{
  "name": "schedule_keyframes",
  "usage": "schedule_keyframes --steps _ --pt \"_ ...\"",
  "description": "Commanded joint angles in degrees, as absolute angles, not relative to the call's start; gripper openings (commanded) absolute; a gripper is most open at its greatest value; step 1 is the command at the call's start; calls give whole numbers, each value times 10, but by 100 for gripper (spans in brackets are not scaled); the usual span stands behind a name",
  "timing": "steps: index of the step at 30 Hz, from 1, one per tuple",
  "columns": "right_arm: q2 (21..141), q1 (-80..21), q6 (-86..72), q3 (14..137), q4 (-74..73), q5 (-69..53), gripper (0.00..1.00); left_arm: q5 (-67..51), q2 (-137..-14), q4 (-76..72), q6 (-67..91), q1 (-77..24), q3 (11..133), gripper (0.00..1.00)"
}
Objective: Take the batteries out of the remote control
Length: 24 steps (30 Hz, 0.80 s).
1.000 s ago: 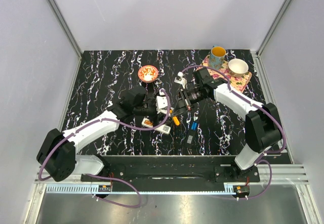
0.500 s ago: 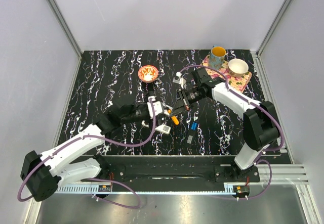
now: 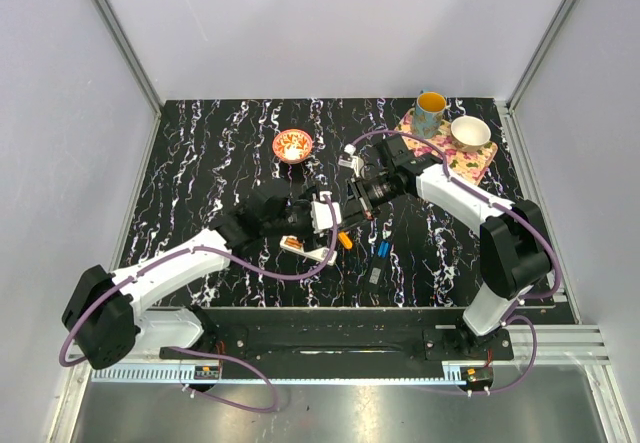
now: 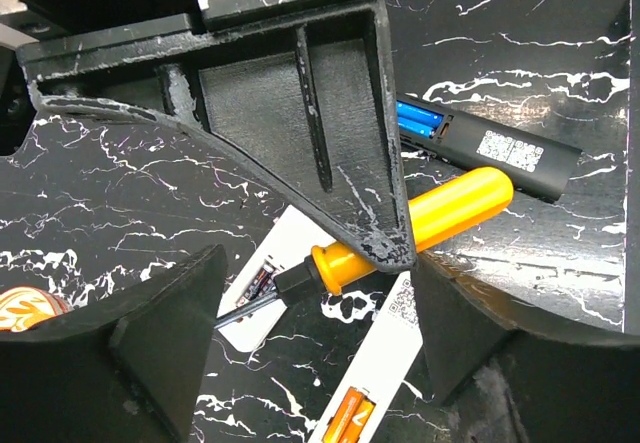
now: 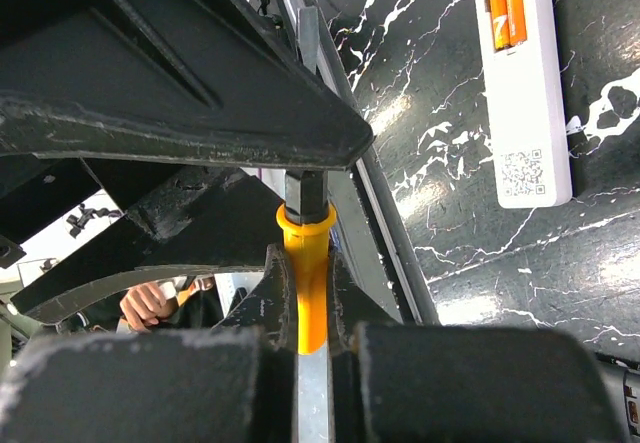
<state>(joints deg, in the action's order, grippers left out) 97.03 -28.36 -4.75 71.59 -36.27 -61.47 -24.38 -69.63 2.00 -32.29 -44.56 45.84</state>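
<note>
Two white remotes lie side by side at the table's middle. One remote shows two orange batteries in its open bay. The other remote has the metal tip of an orange-handled screwdriver above it. My right gripper is shut on that handle. My left gripper hangs open above both remotes, its fingers either side of them and touching nothing.
A black remote with blue cells lies just right of the screwdriver, its labelled end nearer me. At the back stand a small orange bowl, a mug and a white bowl on a floral mat.
The left arm drew back to the left, then reached in again, its gripper staying over the white remotes. The right gripper with the screwdriver shifted slightly.
</note>
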Motion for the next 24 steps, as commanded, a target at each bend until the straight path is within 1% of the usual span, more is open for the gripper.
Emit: schedule_keyframes --steps 1,2,3,4,6,8,9,12,13,15,16,18,22,23,24 --pt "935 -289 -38 721 -360 -636 0 -252 -701 10 -336 -447 483 74" --pt "934 -289 -40 724 -360 -636 0 -252 -701 12 -332 -447 483 70" --pt "934 -289 -40 727 -361 -635 0 -252 -701 19 -330 -447 481 59" --pt "933 -289 -42 730 -360 -633 0 -250 -700 18 -328 -447 479 55" --pt "936 -289 -47 743 -361 -628 0 -249 -698 22 -323 -447 474 49" --pt "939 -289 -51 757 -361 -624 0 -248 -694 19 -317 -447 468 46" --pt "940 -289 -52 761 -360 -622 0 -248 -693 20 -316 -447 467 42" --pt "942 -288 -55 777 -360 -616 0 -244 -694 25 -308 -447 462 35" --pt "944 -288 -56 781 -361 -614 0 -244 -695 26 -305 -447 461 28" --pt "945 -288 -63 794 -359 -606 0 -247 -703 35 -299 -447 464 18" --pt "947 -288 -64 799 -359 -606 0 -246 -706 37 -296 -446 466 9" --pt "949 -288 -77 809 -349 -602 0 -245 -716 42 -287 -447 471 1" --pt "956 -289 -98 819 -331 -583 0 -237 -729 40 -264 -447 479 0" --pt "956 -288 -108 822 -324 -561 0 -238 -732 38 -251 -446 481 0" --pt "958 -288 -113 822 -317 -555 8 -239 -735 36 -244 -446 485 0"
